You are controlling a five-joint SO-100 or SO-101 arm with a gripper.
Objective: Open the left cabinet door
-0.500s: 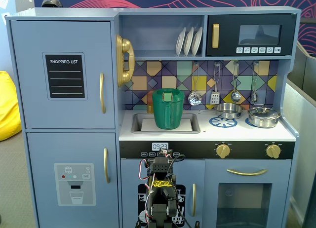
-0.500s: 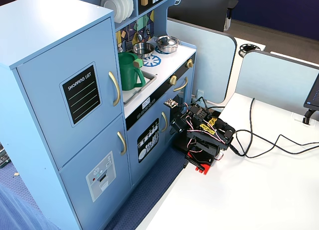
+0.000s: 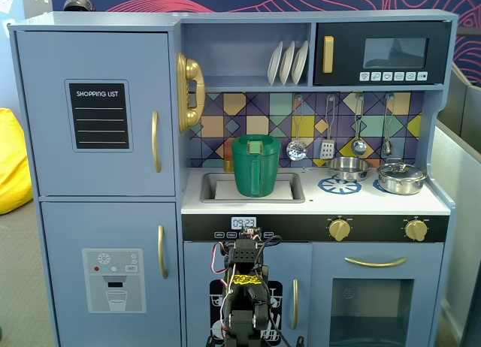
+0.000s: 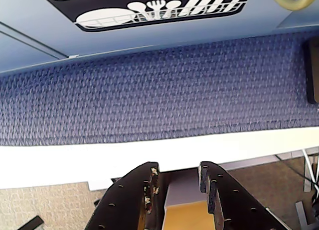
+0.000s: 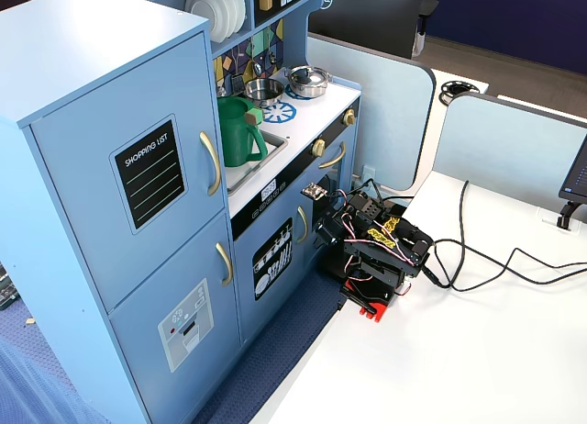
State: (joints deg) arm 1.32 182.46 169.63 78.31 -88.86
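Hand [image 4: 178,182] slightly apart, empty, low, well below shut left cabinet door [image 3: 95,114].

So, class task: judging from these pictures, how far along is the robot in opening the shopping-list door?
Nothing looks done: the shopping-list door sits flush and closed, its gold handle untouched. Nothing is in hand either; the hand is slightly open, empty, and points down at the blue carpet with the arm folded low on the white table. Reaching, gripping the handle and pulling all remain.

A green pitcher [image 3: 256,166] stands in the sink [image 3: 294,189]; steel pots [image 3: 401,177] sit on the stove, white plates [image 3: 288,62] above.
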